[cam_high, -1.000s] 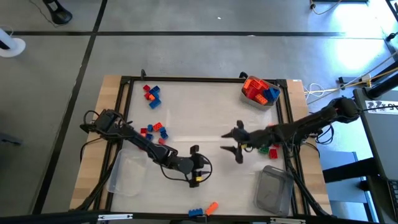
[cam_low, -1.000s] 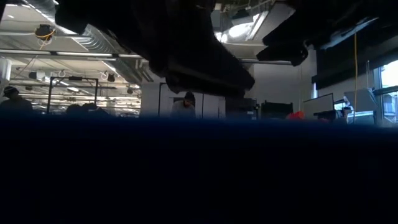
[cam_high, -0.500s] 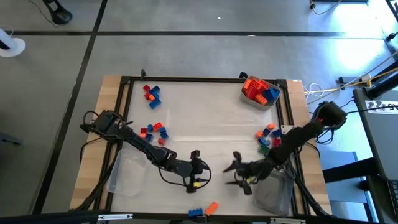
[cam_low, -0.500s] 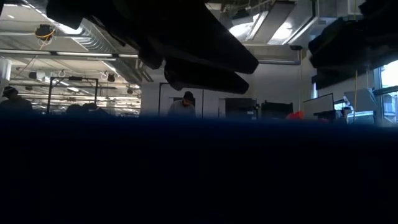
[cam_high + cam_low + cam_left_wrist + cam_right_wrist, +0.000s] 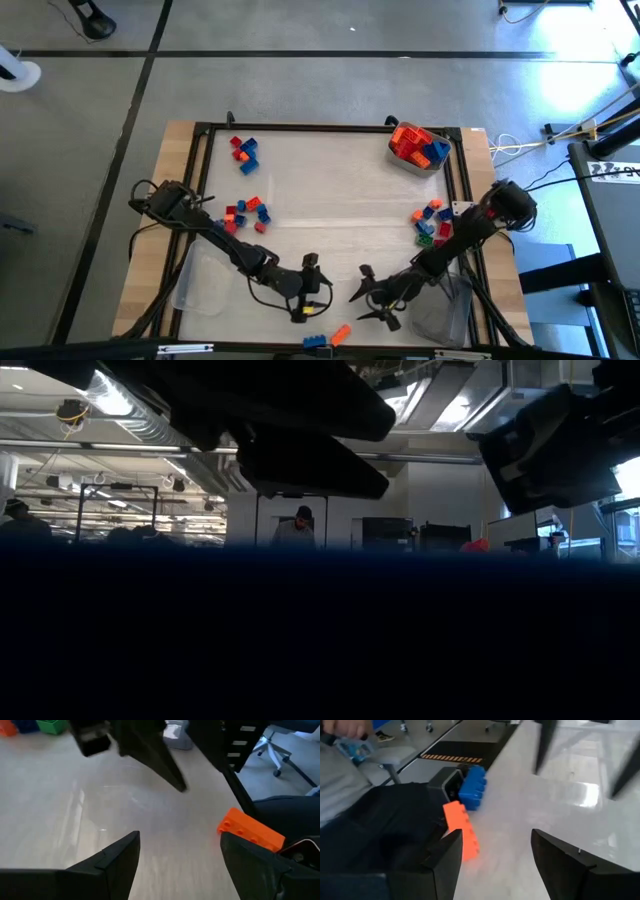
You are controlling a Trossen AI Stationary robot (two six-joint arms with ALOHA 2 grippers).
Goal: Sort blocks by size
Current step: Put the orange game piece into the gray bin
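- Your left end effector [image 5: 300, 310] sits low at the counter's near edge, fingers spread apart and nothing between them; the left wrist view shows bare counter [image 5: 75, 810] between the two pads.
- Your right end effector [image 5: 372, 300] is just beside it, also near the front edge, fingers apart and empty; both point toward the same spot.
- Right in front of them: an orange brick [image 5: 341, 333] and a blue brick [image 5: 315, 342] lying side by side at the counter's front edge. Right wrist view shows the same pair, orange brick [image 5: 461, 829] touching or nearly touching the blue brick [image 5: 472, 789]. Neither is held.
- Farther out, the loose bricks lie in groups: a red/blue cluster [image 5: 243, 153] at far left, a second red/blue/orange cluster [image 5: 247, 212] mid-left, and a mixed cluster with green [image 5: 431, 224] on the right.
- A clear tub [image 5: 417, 147] at far right corner is full of orange, red and blue bricks.
- Two more clear tubs near the front, one left [image 5: 205, 282] and one right [image 5: 440, 305], look empty as far as I can tell.
- Progress, my read: early to middle. Some grouping is done, but the front tubs hold nothing and the front pair is unsorted.
- Can't tell brick sizes per cluster from above, so whether the groups are size-sorted is unclear.
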